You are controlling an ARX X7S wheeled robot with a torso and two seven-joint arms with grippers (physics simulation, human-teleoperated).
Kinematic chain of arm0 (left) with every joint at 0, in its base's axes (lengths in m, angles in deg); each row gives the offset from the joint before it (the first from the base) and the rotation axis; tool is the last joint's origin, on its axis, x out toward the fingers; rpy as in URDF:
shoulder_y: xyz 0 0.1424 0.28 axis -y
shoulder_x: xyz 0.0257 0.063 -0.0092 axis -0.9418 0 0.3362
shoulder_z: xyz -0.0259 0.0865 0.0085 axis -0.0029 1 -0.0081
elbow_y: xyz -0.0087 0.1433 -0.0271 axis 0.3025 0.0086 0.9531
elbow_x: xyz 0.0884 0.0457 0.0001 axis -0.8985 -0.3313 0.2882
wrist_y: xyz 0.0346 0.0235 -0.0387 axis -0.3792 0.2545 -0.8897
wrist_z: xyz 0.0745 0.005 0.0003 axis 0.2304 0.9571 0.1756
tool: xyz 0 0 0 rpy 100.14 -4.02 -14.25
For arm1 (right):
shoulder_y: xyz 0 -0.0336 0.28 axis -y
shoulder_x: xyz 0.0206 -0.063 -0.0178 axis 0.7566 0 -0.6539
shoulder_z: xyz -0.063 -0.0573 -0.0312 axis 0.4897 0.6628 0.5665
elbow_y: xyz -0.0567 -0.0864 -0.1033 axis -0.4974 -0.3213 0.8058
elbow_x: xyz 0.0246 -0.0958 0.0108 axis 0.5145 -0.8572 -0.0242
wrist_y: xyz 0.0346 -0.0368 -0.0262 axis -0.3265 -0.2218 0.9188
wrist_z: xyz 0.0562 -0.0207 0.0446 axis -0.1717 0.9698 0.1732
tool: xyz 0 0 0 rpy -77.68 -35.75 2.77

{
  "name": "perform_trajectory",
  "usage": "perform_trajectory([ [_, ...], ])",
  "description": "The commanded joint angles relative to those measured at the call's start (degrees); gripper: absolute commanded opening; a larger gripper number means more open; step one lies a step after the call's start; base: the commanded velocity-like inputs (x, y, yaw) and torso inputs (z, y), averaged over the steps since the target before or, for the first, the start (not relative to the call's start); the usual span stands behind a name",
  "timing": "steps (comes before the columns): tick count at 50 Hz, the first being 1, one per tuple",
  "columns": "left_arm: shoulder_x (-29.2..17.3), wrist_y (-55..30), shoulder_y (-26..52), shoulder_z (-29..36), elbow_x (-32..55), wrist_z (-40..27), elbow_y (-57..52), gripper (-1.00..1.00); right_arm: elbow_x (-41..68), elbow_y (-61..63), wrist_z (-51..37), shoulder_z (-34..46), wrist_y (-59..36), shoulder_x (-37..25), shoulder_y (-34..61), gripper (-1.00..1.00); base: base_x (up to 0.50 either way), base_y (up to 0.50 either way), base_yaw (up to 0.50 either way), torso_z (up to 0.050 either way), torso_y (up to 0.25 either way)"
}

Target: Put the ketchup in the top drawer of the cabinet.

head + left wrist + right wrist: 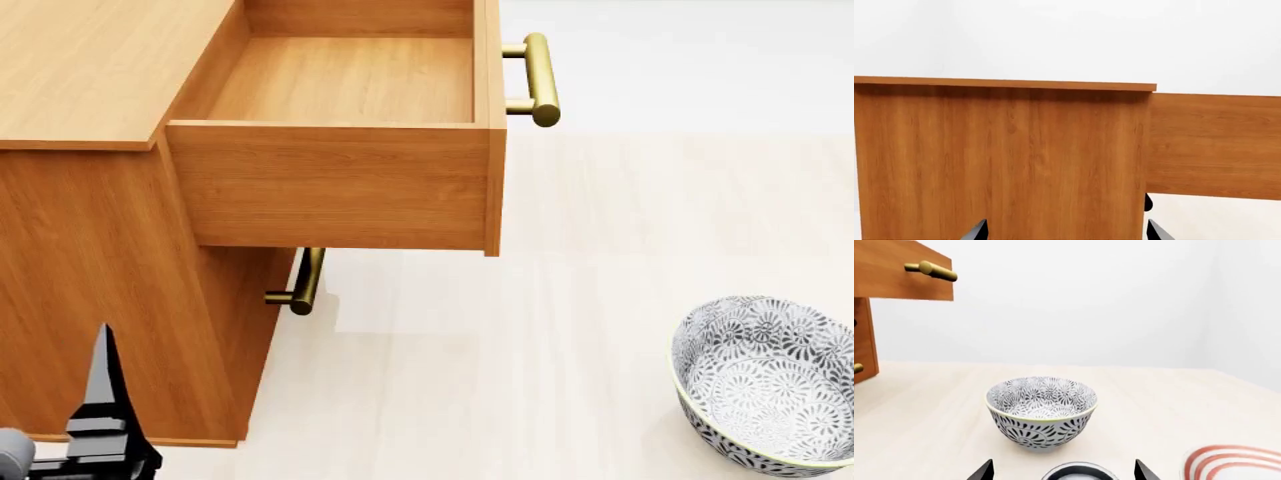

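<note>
Right pincer wide, straddling ketchup top, not gripped; left pincer wide, idle by cabinet. Drawer open, empty. Next: clamp & lift.

- Left claw: a black, tapering, pointed finger above a stepped black block, with a rounded grey part beside it.
- Left wrist view: two dark wedge-shaped fingertips.
- Right claw: black, pointed fingertips.

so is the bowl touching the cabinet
Apart. The head view shows bare pale floor between the bowl and the cabinet; the right wrist view also shows a wide gap between them.
</note>
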Motion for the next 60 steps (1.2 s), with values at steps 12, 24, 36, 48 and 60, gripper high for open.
perform_trajectory([
  [12,-0.3,0.3,0.1,0.5,0.2,-0.5,0.5,1.0,-0.6,-2.1,0.2,0.6,0.9,0.3,0.8,1.0,0.0,0.0,0.0,0.0,0.0],
  [24,-0.5,0.7,0.2,0.6,0.4,-0.6,1.2,1.0,-0.8,-4.4,-0.1,0.8,1.2,0.5,2.0,1.0,0.0,0.0,0.0,0.0,0.0],
  [36,-0.7,0.9,0.2,0.9,0.6,-0.7,1.5,1.0,-0.9,-6.4,0.0,0.8,1.9,0.6,2.6,1.0,0.0,0.0,0.0,0.0,0.0],
  [48,-0.9,1.5,0.0,0.9,0.7,-0.9,2.1,1.0,-1.1,-8.4,0.2,1.3,2.3,0.5,4.0,1.0,0.0,0.0,0.0,0.0,0.0],
  [60,-1.0,1.5,0.3,1.1,0.9,-1.1,2.3,1.0,0.0,-10.7,1.1,1.4,2.9,0.5,5.2,1.0,0.0,0.0,0.0,0.0,0.0],
])
